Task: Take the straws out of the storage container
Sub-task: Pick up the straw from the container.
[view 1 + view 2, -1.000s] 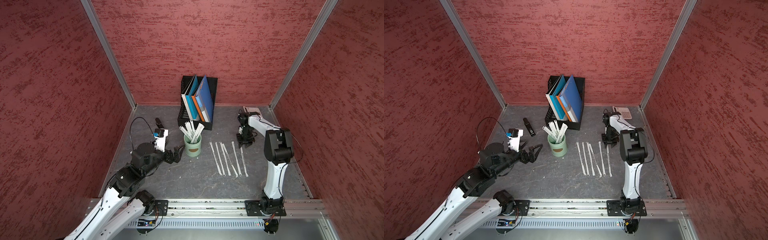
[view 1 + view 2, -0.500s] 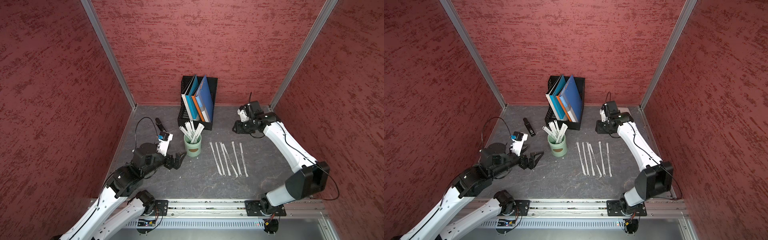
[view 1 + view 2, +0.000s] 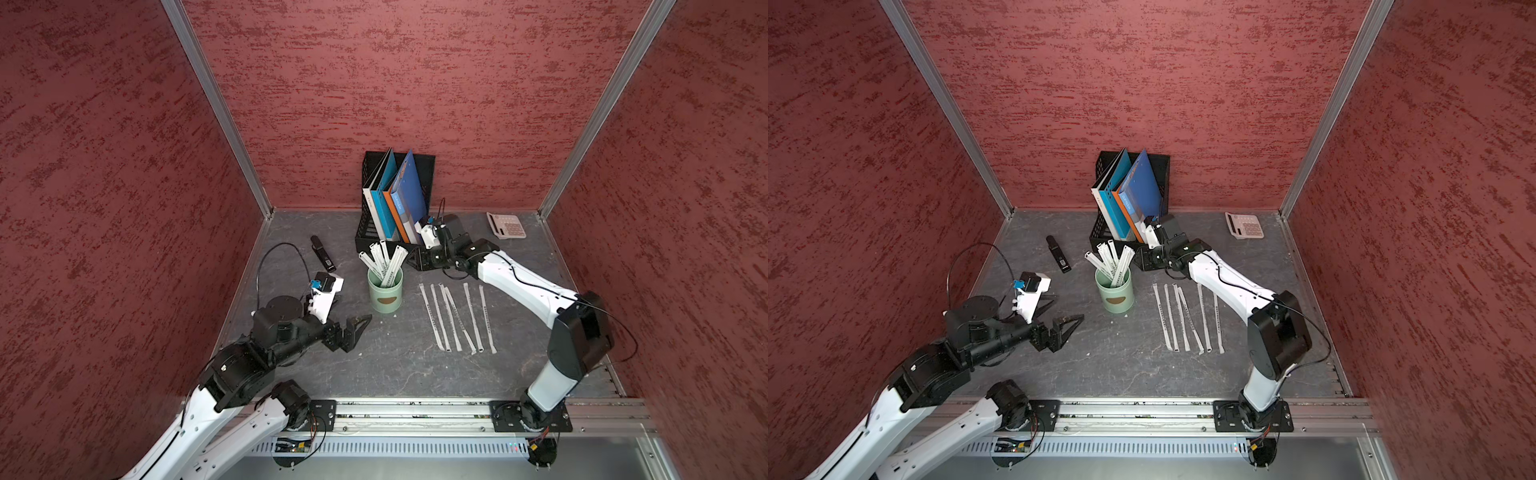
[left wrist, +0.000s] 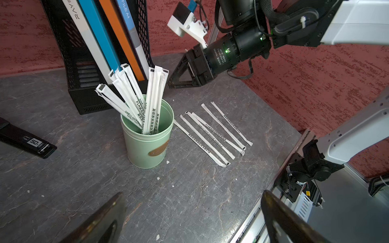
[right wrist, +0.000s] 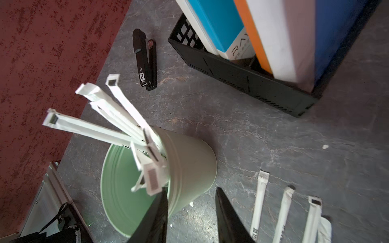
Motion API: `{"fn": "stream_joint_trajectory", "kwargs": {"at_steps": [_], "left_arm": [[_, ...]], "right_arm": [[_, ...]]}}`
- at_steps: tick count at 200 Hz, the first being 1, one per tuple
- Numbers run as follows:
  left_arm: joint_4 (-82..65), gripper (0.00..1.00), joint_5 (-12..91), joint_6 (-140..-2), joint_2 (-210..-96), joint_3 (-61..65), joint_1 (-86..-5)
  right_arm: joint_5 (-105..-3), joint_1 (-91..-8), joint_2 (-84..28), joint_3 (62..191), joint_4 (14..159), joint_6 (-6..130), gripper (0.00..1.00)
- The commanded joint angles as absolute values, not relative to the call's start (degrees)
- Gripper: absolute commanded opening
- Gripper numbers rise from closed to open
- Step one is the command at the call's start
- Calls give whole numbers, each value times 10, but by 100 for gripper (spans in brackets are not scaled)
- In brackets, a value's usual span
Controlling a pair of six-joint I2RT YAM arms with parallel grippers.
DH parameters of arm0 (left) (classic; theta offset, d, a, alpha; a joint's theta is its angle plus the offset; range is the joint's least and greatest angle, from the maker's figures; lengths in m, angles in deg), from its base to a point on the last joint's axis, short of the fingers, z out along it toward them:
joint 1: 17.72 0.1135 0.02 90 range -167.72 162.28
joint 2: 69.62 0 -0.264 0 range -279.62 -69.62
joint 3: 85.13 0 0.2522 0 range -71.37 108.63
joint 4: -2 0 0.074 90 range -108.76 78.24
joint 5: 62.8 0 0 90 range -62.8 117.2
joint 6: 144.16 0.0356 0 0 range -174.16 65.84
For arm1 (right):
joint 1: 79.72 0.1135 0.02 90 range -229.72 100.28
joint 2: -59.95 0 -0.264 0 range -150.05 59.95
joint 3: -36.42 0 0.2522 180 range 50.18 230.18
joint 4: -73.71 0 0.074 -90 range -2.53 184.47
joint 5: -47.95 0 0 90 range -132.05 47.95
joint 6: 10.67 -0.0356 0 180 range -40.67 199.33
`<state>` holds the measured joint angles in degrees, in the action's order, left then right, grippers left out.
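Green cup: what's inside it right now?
A bunch of wrapped straws, leaning on the rim of the cup, tops sticking out. Nothing else shows inside; their lower ends are hidden by the wall and each other.

Near edge of the desk (image 3: 395,374) is bare, so there's plenty of room to come in from the front. The storage container (image 3: 385,296) is more boxed in. The file rack (image 3: 374,232) sits just behind it, and the right gripper (image 3: 411,261) fills the gap right of the standing straws (image 3: 384,259). Loose straws (image 3: 455,318) cover the desk to its right. The left gripper (image 3: 361,332) sits near-left and the stapler (image 3: 323,254) far-left, both clear of it.
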<state>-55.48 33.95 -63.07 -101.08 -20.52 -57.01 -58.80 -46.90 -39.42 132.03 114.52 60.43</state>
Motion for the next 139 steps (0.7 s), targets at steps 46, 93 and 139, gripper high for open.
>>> {"fn": "stream_joint_trajectory", "kwargs": {"at_steps": [46, 93, 139], "left_arm": [[-560, 100, 381, -608, -992, -223, -573], [-561, 99, 379, -609, -993, -222, -573], [-561, 99, 374, -611, -987, -222, -572]], "right_arm": [[-609, -458, -396, 1349, 1104, 590, 29], [-528, -432, -352, 1338, 1166, 592, 28], [-480, -401, -294, 1314, 1196, 576, 28]]}}
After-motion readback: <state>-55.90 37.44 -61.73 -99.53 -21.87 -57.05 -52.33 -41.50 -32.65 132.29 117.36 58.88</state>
